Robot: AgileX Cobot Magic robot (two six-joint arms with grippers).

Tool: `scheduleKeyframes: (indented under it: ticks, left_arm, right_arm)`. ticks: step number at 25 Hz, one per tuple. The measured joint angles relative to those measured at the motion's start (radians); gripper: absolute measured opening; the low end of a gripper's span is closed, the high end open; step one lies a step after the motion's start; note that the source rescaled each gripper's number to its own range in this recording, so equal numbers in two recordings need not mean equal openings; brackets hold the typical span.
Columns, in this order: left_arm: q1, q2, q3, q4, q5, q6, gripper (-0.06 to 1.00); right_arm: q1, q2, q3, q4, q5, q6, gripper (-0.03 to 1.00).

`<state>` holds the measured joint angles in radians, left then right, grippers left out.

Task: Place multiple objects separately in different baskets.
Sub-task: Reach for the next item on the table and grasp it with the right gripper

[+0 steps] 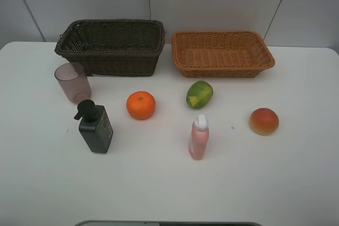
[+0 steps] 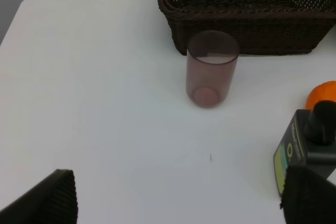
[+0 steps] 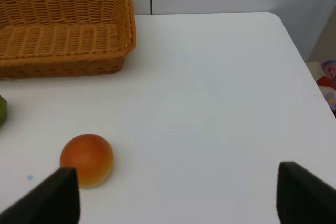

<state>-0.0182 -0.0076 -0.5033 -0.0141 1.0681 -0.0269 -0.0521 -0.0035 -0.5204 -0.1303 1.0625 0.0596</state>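
Cup (image 2: 211,69) stood ahead of the left gripper (image 2: 181,195), red-orange fruit (image 3: 87,160) near the right gripper (image 3: 178,184); both gaped empty.

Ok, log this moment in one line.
dark basket: empty | tan basket: empty | left gripper: open, holding nothing | right gripper: open, holding nothing

Near edge: the table (image 1: 169,194) offers wide free surface in front of all the objects.
Left side: the cup (image 1: 73,82) stands just in front of the dark basket (image 1: 122,64), and the pump bottle (image 1: 96,128) is near it, leaving only a narrow gap.
Middle: an open lane runs between the orange (image 1: 141,105) and the green-yellow fruit (image 1: 199,94); the upright pink bottle (image 1: 198,137) stands tall in front of it.
Right side: the red-orange fruit (image 1: 264,121) lies well apart from everything else.
Baskets: both are open from above, and the light basket (image 1: 222,71) has lower walls.
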Motion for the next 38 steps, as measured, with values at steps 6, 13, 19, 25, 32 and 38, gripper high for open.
scheduleKeyframes:
  ticks: [6, 13, 19, 25, 32, 38]
  left_arm:
    - [0.000, 0.000, 0.000, 0.000, 0.000, 0.000, 1.00]
    - [0.000, 0.000, 0.000, 0.000, 0.000, 0.000, 1.00]
    - [0.000, 0.000, 0.000, 0.000, 0.000, 0.000, 1.00]
    - [0.000, 0.000, 0.000, 0.000, -0.001, 0.000, 1.00]
    - [0.000, 0.000, 0.000, 0.000, -0.001, 0.000, 1.00]
    - [0.000, 0.000, 0.000, 0.000, -0.001, 0.000, 1.00]
  right_arm:
    - [0.001, 0.000, 0.000, 0.000, 0.000, 0.000, 0.68]
    - [0.010, 0.092, -0.013, -0.006, 0.000, 0.000, 0.68]
    - [0.010, 0.372, -0.143, -0.007, 0.000, 0.000, 0.68]
    - [0.010, 0.728, -0.356, -0.007, -0.063, 0.000, 0.68]
    - [0.010, 1.124, -0.494, 0.005, -0.118, 0.026, 0.68]
    - [0.024, 1.355, -0.497, 0.038, -0.132, 0.038, 0.68]
